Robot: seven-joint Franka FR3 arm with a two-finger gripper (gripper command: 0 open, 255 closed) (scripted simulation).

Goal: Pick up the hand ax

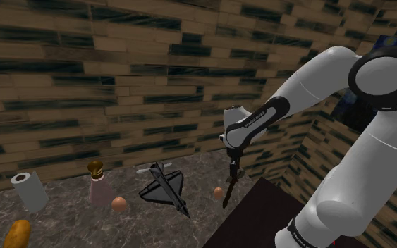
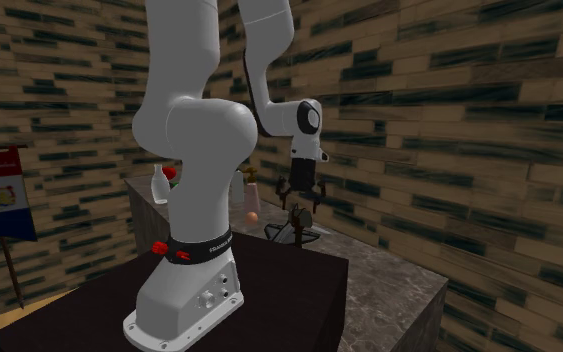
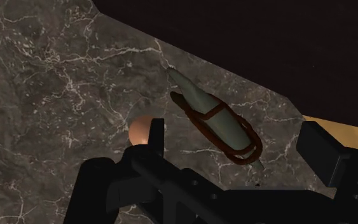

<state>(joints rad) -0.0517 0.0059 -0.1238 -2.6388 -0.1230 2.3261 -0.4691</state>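
The hand ax (image 3: 217, 122) has a grey-green head bound with brown lashing. It lies flat on the dark marble counter (image 3: 56, 95), close to the edge by the black stand. In the shoulder view the hand ax (image 1: 227, 191) looks like a thin dark sliver just under the hand. My gripper (image 1: 233, 169) hovers over it, open. In the wrist view the gripper (image 3: 238, 130) has its fingers (image 3: 156, 130) wide apart on either side of the ax and not touching it. The gripper (image 2: 299, 200) also points down over the counter in the second exterior view.
A small tan egg-shaped ball (image 1: 218, 191) sits right beside the ax, by one finger. Further along the counter are a dark model plane (image 1: 163, 184), another ball (image 1: 120, 204), a pink bottle (image 1: 99, 184), a paper roll (image 1: 29, 190) and a loaf (image 1: 17, 234). Brick walls close the back.
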